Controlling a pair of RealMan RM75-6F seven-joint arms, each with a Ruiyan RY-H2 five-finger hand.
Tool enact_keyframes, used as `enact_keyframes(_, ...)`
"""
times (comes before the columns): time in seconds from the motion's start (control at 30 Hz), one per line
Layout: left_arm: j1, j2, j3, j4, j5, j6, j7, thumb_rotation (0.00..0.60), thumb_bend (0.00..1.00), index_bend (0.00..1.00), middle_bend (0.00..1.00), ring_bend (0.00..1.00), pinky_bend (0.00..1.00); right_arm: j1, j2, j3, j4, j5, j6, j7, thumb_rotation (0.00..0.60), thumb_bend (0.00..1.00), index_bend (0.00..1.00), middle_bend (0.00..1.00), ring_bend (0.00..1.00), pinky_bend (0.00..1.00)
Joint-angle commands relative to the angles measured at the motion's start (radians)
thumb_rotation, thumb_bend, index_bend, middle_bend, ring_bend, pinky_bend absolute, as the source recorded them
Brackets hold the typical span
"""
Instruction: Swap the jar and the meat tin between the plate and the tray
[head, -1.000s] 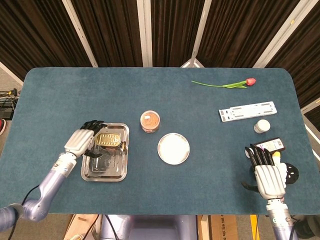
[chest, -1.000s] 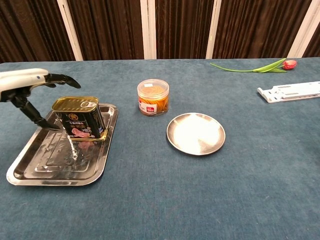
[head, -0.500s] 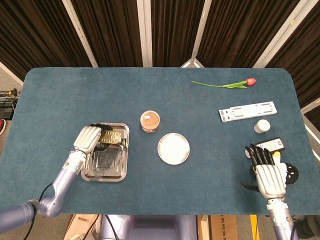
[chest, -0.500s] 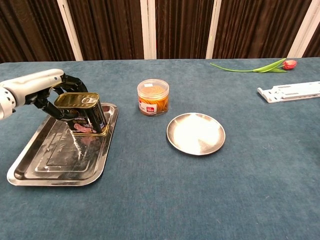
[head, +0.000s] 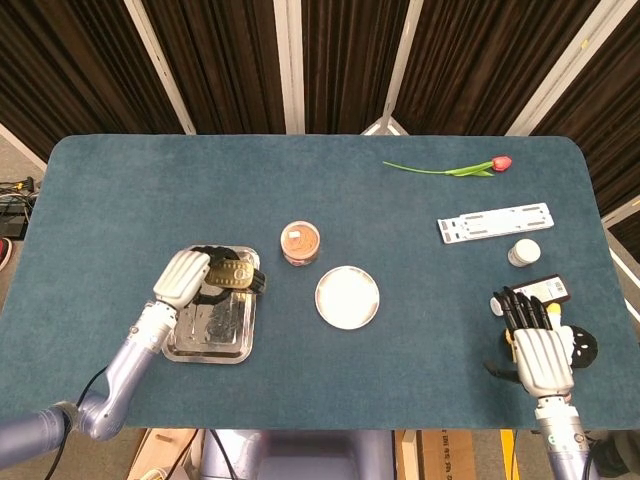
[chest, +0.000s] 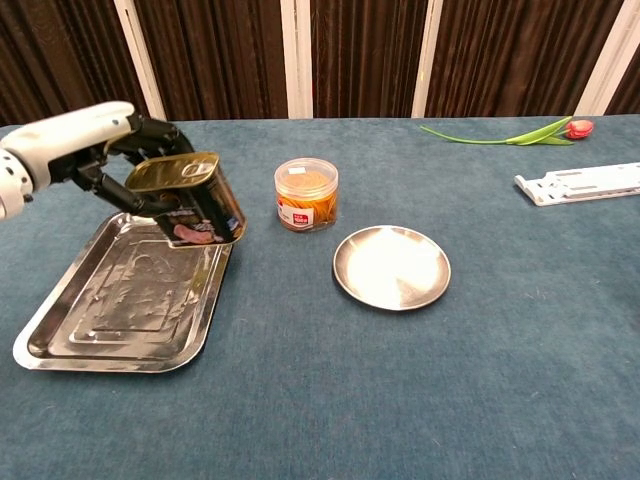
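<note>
My left hand (chest: 85, 148) (head: 186, 277) grips the meat tin (chest: 190, 197) (head: 231, 274) and holds it tilted, lifted above the far right corner of the steel tray (chest: 120, 300) (head: 210, 335). The jar (chest: 306, 194) (head: 300, 243) with an orange filling stands upright on the cloth, between the tray and the round steel plate (chest: 392, 267) (head: 347, 297). Nothing lies on the plate. My right hand (head: 537, 345) rests near the table's front right edge, fingers spread, holding nothing.
A tulip (head: 450, 168) (chest: 520, 135) lies at the back right. A white strip (head: 495, 222) (chest: 580, 184), a small white bottle (head: 523, 252) and a dark box (head: 541, 291) sit near the right edge, just beyond my right hand.
My left hand closed around the meat tin, lifted it off the tray and carried it right, tilting it. The right hand stayed where it was.
</note>
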Motion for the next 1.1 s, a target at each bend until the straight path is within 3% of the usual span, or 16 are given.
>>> enact_keyframes(0.03, -0.013, 0.066, -0.006, -0.154, 0.034, 0.004, 0.036, 0.6, 0.62, 0.44, 0.44, 0.36, 0.35, -0.001, 0.0, 0.003, -0.001, 0.001, -0.006, 0.002, 0.6, 0.02, 0.0, 0.0, 0.0, 0.0)
enact_keyframes(0.23, -0.053, 0.018, 0.007, -0.233, -0.082, -0.058, 0.194, 0.6, 0.61, 0.43, 0.42, 0.36, 0.35, -0.006, 0.005, 0.005, -0.007, -0.008, -0.008, 0.005, 0.6, 0.02, 0.0, 0.0, 0.0, 0.0)
enact_keyframes(0.5, -0.091, -0.139, 0.024, -0.161, -0.18, -0.051, 0.325, 0.6, 0.6, 0.43, 0.41, 0.36, 0.35, -0.015, 0.017, 0.017, -0.008, -0.01, -0.003, 0.02, 0.6, 0.02, 0.0, 0.0, 0.0, 0.0)
enact_keyframes(0.8, -0.109, -0.217, 0.035, -0.083, -0.199, -0.058, 0.35, 0.6, 0.59, 0.43, 0.4, 0.35, 0.34, -0.019, 0.018, 0.025, -0.004, -0.013, -0.005, 0.029, 0.6, 0.02, 0.0, 0.0, 0.0, 0.0)
enact_keyframes(0.9, -0.111, -0.219, 0.042, -0.086, -0.209, -0.063, 0.363, 0.6, 0.55, 0.42, 0.36, 0.32, 0.32, -0.02, 0.019, 0.027, -0.003, -0.014, -0.006, 0.031, 0.6, 0.02, 0.0, 0.0, 0.0, 0.0)
enact_keyframes(1.1, -0.12, -0.169, 0.043, -0.146, -0.258, -0.079, 0.42, 0.6, 0.27, 0.31, 0.2, 0.15, 0.25, -0.022, 0.02, 0.031, -0.002, -0.014, -0.01, 0.037, 0.6, 0.02, 0.0, 0.0, 0.0, 0.0)
